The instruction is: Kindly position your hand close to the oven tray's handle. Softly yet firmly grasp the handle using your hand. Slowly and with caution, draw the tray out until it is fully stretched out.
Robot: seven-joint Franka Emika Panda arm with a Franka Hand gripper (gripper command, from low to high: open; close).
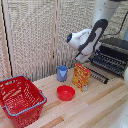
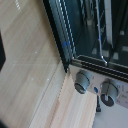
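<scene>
Beige woven screen (image 1: 30, 35), wooden table (image 1: 95, 107)

A staged kitchen mock-up in a robot lab: a pale wooden table (image 1: 95, 107) carries a black toaster oven (image 1: 113, 55), 1 orange carton (image 1: 81, 77), a blue cup (image 1: 62, 73), a red bowl (image 1: 65, 92) and a red basket (image 1: 20, 100). A woven screen (image 1: 35, 35) stands behind, and a white robot arm (image 1: 92, 37) reaches over.

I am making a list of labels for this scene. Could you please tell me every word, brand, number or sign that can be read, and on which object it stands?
None can be read.
Orange carton: its front carries printing, too blurred to read.
Oven: in the wrist view, marks near its knobs are too blurred to read.
Red basket, blue cup, red bowl: no text visible.
</scene>
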